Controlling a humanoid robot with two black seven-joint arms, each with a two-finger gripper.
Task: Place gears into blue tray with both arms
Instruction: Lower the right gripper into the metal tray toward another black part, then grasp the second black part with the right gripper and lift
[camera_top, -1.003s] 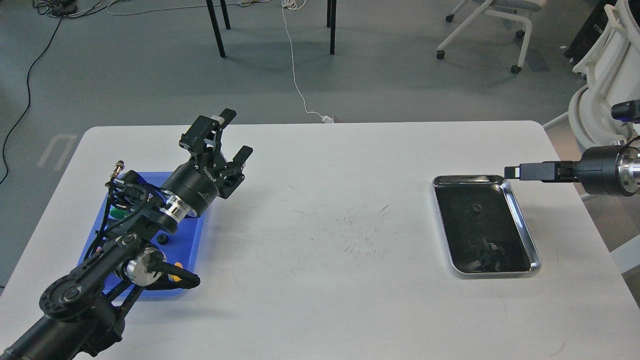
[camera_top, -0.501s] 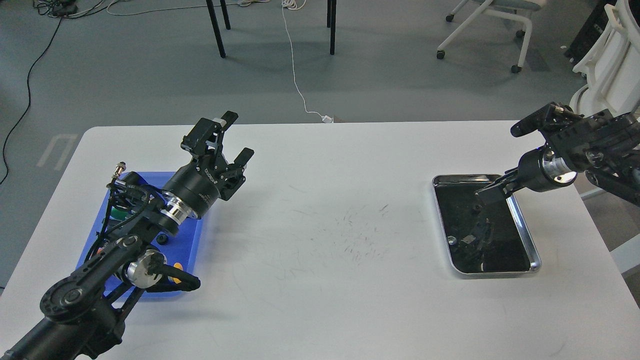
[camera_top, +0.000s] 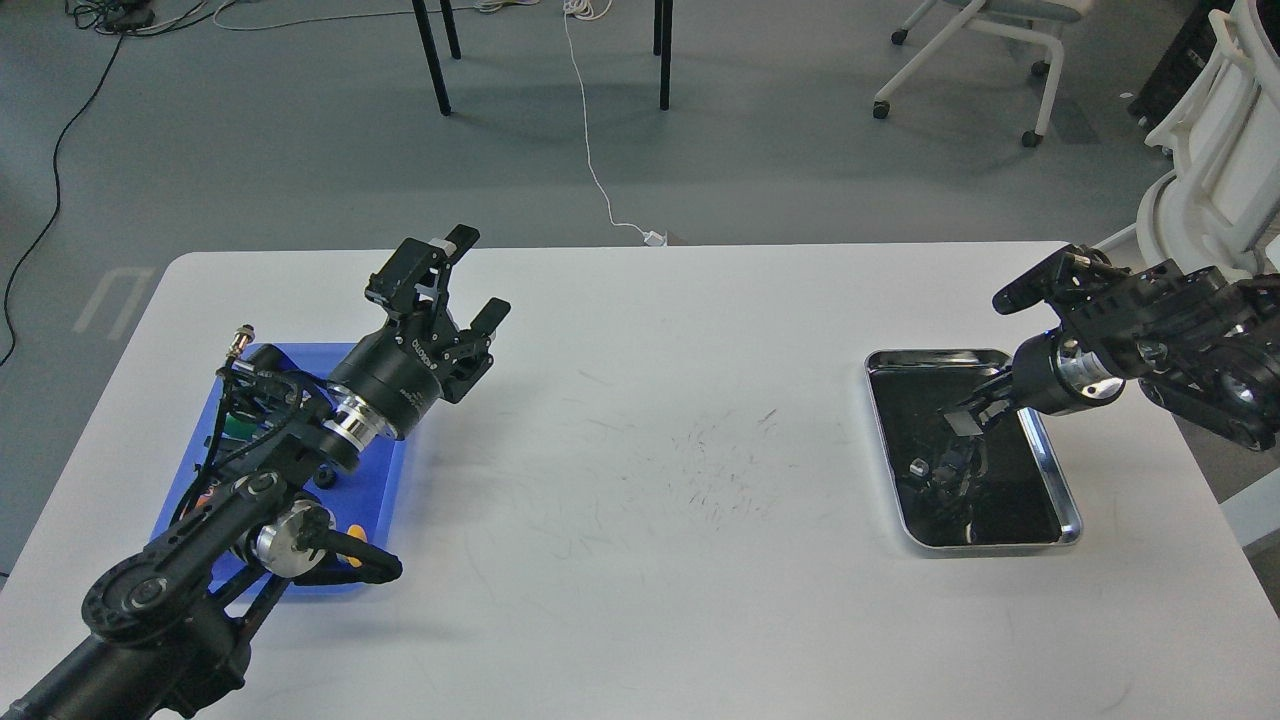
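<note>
1. Gear (camera_top: 325, 479): one small black ring lies in the blue tray (camera_top: 385, 480) at far left of the table (camera_top: 640, 600).
2. A second gear can be made out in the silver tray (camera_top: 1050, 470) at right.
3. Right end effector (camera_top: 968, 415) hangs low over it, state indiscernible.
4. Left end effector (camera_top: 465, 280) is spread and empty, above the blue tray's far right corner.
5. Step: picking from the silver tray. Next move calls for a precise descent and pinch.

Left side: flat bright blue plastic tray (camera_top: 385, 480) on the white surface (camera_top: 640, 600), under the left arm (camera_top: 290, 440);
Right side: silver metal tray (camera_top: 1068, 500) on the surface, well apart;
Above it: right pincer (camera_top: 968, 412)
</note>
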